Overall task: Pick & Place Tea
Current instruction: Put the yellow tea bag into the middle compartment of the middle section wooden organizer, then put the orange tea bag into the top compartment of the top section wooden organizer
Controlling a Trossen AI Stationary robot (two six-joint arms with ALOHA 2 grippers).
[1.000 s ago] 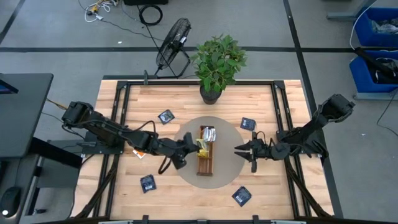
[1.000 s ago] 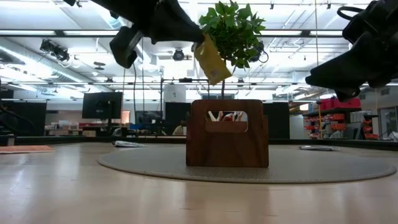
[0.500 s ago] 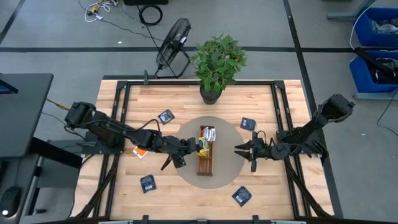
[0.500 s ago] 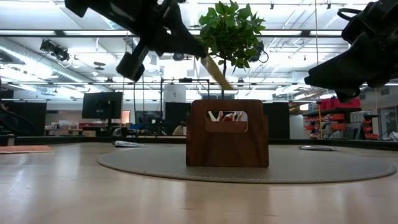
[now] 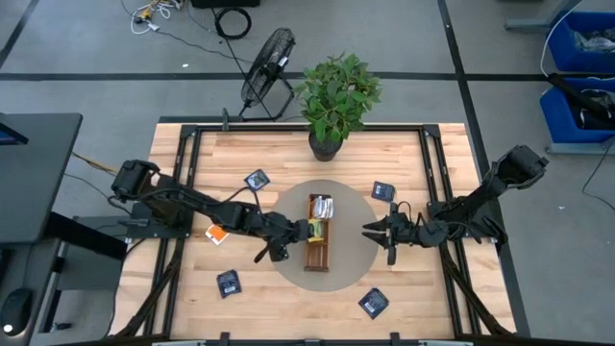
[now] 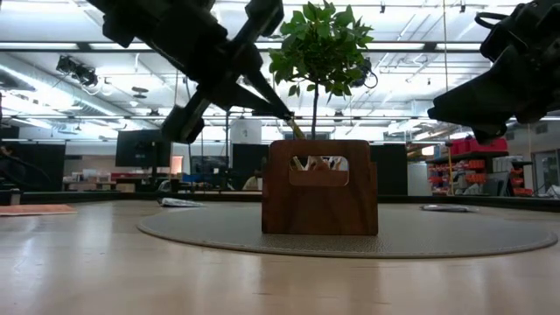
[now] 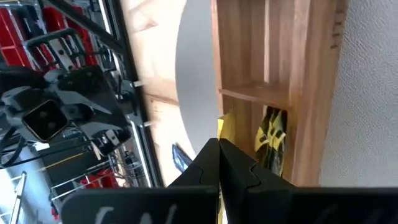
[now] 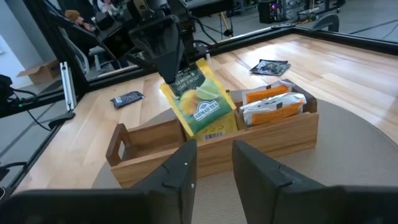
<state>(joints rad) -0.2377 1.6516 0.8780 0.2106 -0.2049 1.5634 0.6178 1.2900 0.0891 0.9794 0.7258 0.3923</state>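
Observation:
A yellow-green tea sachet hangs tilted from my left gripper, which is shut on it over the long wooden tray. The sachet's lower end is down between the tray's walls. Orange sachets stand in the tray's far compartment. The tray stands on a round grey mat. Just right of the tray my right gripper waits, open, with nothing between its fingers. Navy sachets and an orange one lie flat on the table. My left gripper pinches the sachet's top edge between its two fingers. The fingers slant down from the table's left. The sachet hangs tilted below them, its lower end inside the tray; whether that end touches the tray's floor, I cannot tell.
A potted plant stands at the table's far edge, behind the tray. A black fan lies on the floor beyond it. Another navy sachet lies near the table's front edge.
My left gripper has gone down and toward the tray and has rolled about its own axis, staying shut. The sachet, which hung above the tray with its face toward the low camera, now stands nearly edge-on to it with its lower end in the tray.

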